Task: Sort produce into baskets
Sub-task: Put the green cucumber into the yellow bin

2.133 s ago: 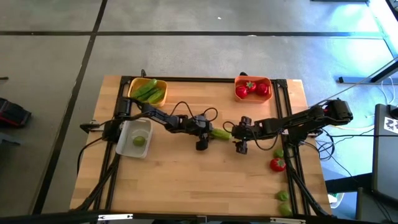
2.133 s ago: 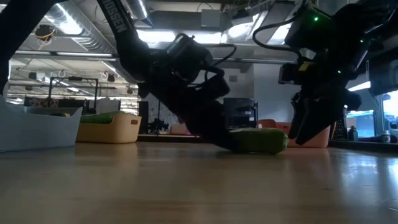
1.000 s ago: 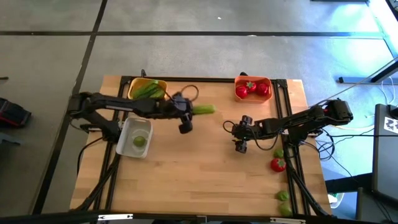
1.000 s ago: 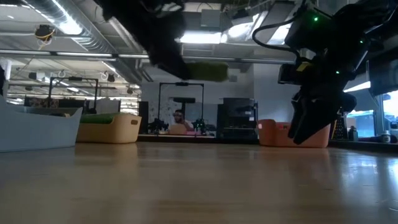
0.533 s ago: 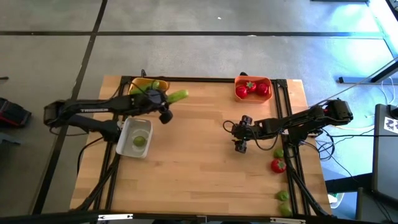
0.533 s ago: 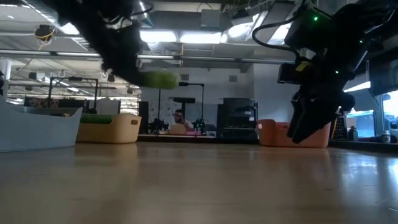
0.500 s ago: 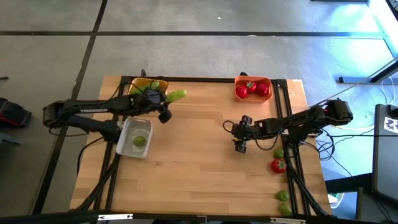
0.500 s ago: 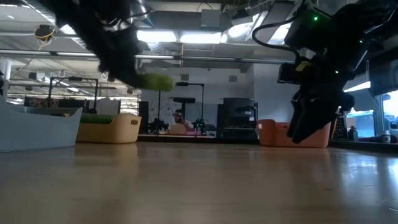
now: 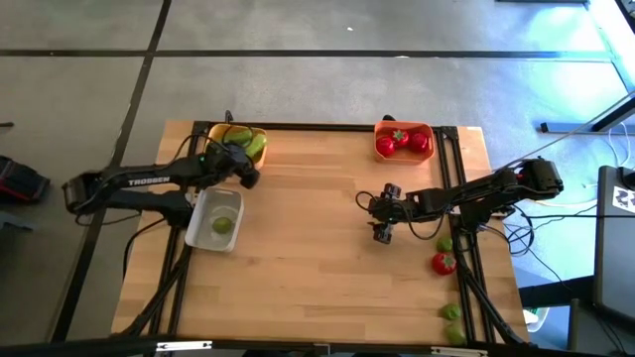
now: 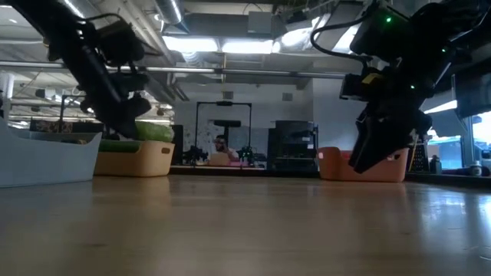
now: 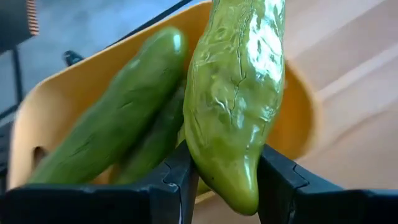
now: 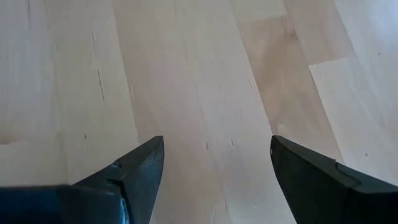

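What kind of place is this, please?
Probably a robotics lab or workshop, not a kitchen: exposed ceiling ducts and strip lights, equipment racks behind, and a wooden table with two robot arms on a concrete floor.

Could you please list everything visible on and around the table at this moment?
Yellow basket: one, far left of the table, holding green cucumbers.
Orange basket: one, far right, holding red tomatoes.
Whitish tray: one, left edge, holding one small round green piece.
Loose tomato: one, red, near right edge.
Loose green pieces: about three, right edge.
Held pepper: one, green, above the yellow basket.
Left gripper: shut on the held pepper.
Right gripper: open, empty, over bare wood.
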Motion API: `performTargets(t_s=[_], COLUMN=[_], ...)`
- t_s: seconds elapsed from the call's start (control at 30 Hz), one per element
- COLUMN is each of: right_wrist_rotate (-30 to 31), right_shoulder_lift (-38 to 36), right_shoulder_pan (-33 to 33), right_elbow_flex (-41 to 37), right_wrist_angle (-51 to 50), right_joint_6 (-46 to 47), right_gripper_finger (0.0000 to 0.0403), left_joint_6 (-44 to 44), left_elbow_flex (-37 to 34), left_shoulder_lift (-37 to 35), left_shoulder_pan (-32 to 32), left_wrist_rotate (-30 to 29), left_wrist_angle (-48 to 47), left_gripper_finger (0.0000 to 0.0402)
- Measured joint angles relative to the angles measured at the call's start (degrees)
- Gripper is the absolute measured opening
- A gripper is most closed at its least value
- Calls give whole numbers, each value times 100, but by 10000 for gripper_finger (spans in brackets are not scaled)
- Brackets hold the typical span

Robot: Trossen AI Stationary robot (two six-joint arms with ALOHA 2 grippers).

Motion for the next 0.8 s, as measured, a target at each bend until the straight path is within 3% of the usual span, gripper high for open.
performTargets(t_s=[0.37,0.63,0.8], right_wrist_rotate=[59,59,59], right_shoulder_lift=[0,0,0], right_shoulder_pan=[0,-2,-2], right_elbow_flex=[0,0,0], right_wrist_angle=[16,17,15], right_joint_6=[-21,-43,-46], right_gripper_finger=[282,282,282], left_joint_6=[187,460,462], left_elbow_flex=[-171,-173,-170], left_shoulder_lift=[0,0,-14], left_shoulder_pan=[443,631,545], left_wrist_rotate=[-144,-138,206], left_wrist_angle=[69,230,146], left_gripper_finger=[124,211,246])
